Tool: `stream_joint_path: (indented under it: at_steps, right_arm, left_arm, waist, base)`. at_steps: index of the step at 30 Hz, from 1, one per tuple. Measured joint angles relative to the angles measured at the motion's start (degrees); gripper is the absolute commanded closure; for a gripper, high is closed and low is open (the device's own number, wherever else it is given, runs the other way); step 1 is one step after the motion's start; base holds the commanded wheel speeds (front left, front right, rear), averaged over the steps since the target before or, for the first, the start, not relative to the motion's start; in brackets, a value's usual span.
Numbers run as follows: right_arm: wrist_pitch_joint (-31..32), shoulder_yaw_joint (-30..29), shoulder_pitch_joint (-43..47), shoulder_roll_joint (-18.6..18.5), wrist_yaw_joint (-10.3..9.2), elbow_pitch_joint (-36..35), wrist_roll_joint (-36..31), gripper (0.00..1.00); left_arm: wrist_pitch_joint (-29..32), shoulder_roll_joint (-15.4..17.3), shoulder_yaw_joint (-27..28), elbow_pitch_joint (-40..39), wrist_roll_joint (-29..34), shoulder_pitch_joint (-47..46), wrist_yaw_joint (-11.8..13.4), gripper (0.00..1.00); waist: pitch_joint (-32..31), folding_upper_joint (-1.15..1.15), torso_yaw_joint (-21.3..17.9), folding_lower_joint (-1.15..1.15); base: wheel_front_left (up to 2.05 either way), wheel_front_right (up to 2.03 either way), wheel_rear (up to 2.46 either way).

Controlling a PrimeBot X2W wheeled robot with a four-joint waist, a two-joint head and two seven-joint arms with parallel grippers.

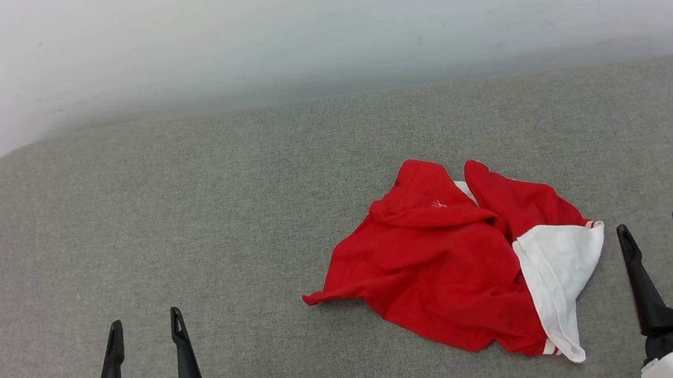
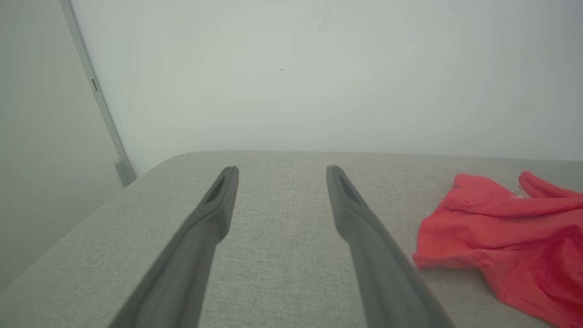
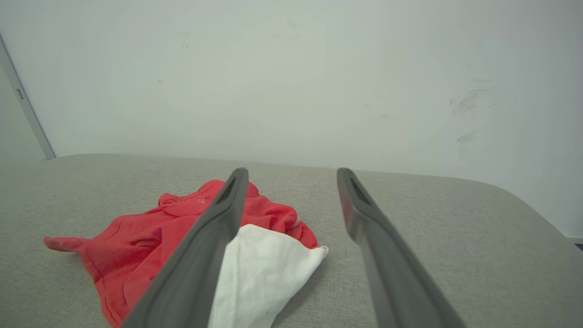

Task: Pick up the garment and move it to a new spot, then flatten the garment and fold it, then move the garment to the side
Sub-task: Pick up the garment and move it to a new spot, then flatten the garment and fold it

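One garment (image 1: pixel 447 266), red with one white sleeve (image 1: pixel 558 267) showing, lies crumpled on my grey pad (image 1: pixel 174 210), a bit toward 3 o'clock from the middle. Lots of bare pad lies toward 9 o'clock, and some toward 12, up to the white wall (image 1: pixel 306 14). I count two grippers: my left gripper (image 1: pixel 145 317) at 7 o'clock, well apart from the cloth, and my right gripper (image 1: pixel 651 221) at 4 o'clock, near the sleeve. Both are spread wide, holding nothing.

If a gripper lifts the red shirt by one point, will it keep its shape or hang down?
Probably it hangs limp: the shirt lies crumpled in soft folds. It looks thin, so likely light. The white sleeve may trail on the grey surface.
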Motion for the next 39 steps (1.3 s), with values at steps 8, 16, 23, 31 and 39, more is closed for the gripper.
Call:
stream_joint_path:
  at_steps: [8,16,23,31,39]
  right_arm:
    - [0.0,-0.3,0.8,0.0,0.0,0.7,0.0,0.0]
    - [0.0,-0.3,0.9,0.0,0.0,1.1,0.0,0.0]
    - [0.0,-0.3,0.9,0.0,0.0,1.3,0.0,0.0]
    - [0.0,0.0,0.7,0.0,0.0,0.4,-0.2,0.0]
    - [0.0,0.3,-6.3,0.0,0.0,-4.1,-3.7,0.0]
  left_arm:
    - [0.0,-2.6,3.0,0.8,3.4,0.9,-4.0,0.0]
    - [0.0,-4.1,4.9,1.4,5.0,1.1,-6.6,0.0]
    - [0.0,-5.0,6.1,1.7,5.9,1.1,-7.9,0.0]
    - [0.0,-5.6,6.6,2.2,6.4,1.1,-9.3,0.0]
    - [0.0,-6.3,6.7,2.4,6.8,0.9,-9.9,0.0]
  waist:
    - [-0.4,0.0,0.0,0.0]
    - [-0.8,0.0,-0.1,0.0]
    - [-1.0,0.0,-0.2,0.0]
    - [-1.3,0.0,0.1,0.0]
    - [-1.0,0.0,0.5,0.0]
  base:
    - [0.0,0.0,0.0]
    - [0.0,0.0,0.0]
    - [0.0,0.0,0.0]
    - [0.0,0.0,0.0]
    - [0.0,0.0,0.0]
